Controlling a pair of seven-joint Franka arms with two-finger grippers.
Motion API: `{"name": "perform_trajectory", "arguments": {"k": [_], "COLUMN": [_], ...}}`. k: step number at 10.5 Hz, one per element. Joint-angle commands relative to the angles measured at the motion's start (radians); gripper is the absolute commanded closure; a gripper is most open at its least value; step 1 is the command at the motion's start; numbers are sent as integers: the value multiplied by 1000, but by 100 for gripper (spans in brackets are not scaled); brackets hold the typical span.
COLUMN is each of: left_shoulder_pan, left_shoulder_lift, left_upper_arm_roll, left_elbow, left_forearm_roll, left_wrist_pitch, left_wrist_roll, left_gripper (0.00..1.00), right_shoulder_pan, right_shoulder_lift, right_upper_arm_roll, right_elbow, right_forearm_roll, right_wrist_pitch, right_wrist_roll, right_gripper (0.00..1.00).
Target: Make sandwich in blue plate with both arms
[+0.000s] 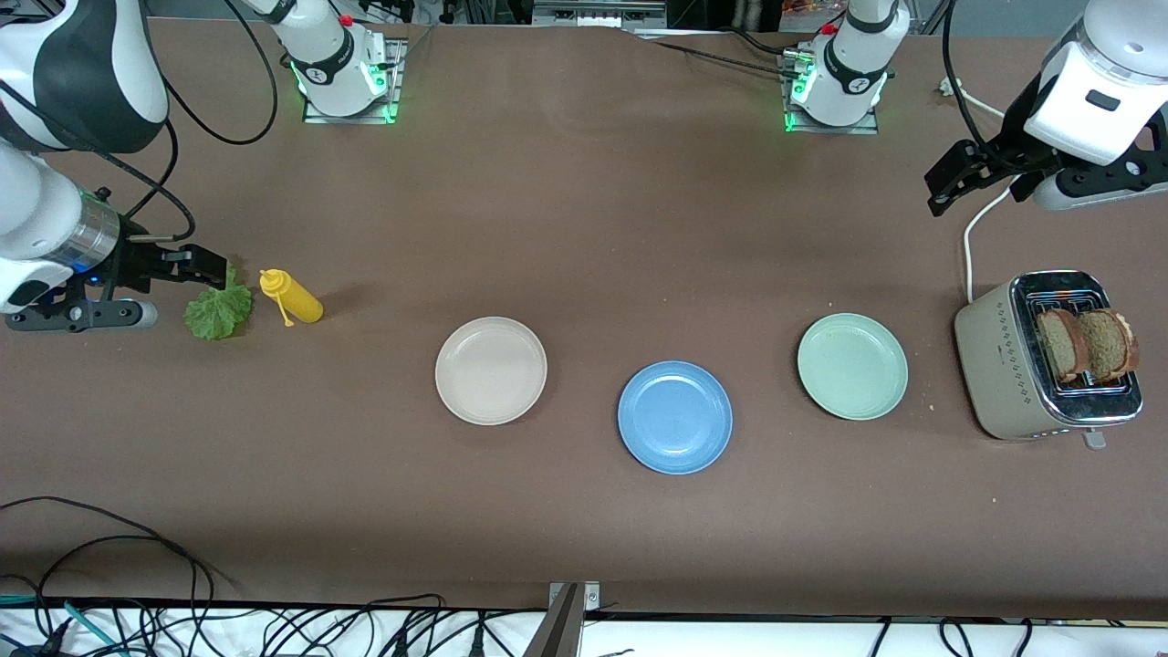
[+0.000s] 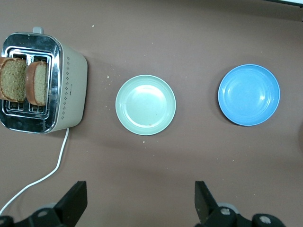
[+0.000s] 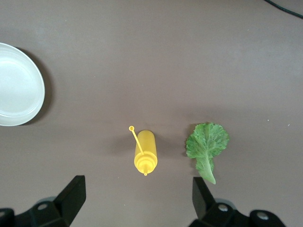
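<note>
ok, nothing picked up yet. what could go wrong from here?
1. The bread slices stand close together in the toaster; the open left gripper may snag both.
2. The lettuce leaf lies flat beside the mustard bottle; the open right gripper could knock it rolling.

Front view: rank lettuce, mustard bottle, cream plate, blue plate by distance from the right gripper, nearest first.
From the open right gripper, over the right arm's end of the table:
1. Lettuce leaf, just under the fingertips.
2. Yellow mustard bottle, standing beside the leaf.
3. Cream-white plate, toward the table's middle.
4. Blue plate, past the cream plate and nearer the front camera.
</note>
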Motion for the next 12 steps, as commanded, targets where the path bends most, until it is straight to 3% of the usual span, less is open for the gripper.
{"name": "perform_trajectory", "arguments": {"k": [1,12], "left_shoulder_pan": [39,56], "left_shoulder_lift": [25,41], "left_upper_arm_roll": [23,20], "left_elbow": [36,56], "left_forearm_roll": [-25,-18], "left_wrist_pitch": [-18,-18], "left_wrist_roll": [17,16], "left_gripper": [0,0], "right_shoulder_pan": [-3,-3], "right_shoulder_lift": [7,7], "right_upper_arm_roll": [7,7], "right_elbow": [21,21], "right_forearm_roll": [-6,-6], "right_wrist_pitch": [-9,-9], "right_wrist_roll": [16,17], "right_gripper": [0,0]}}
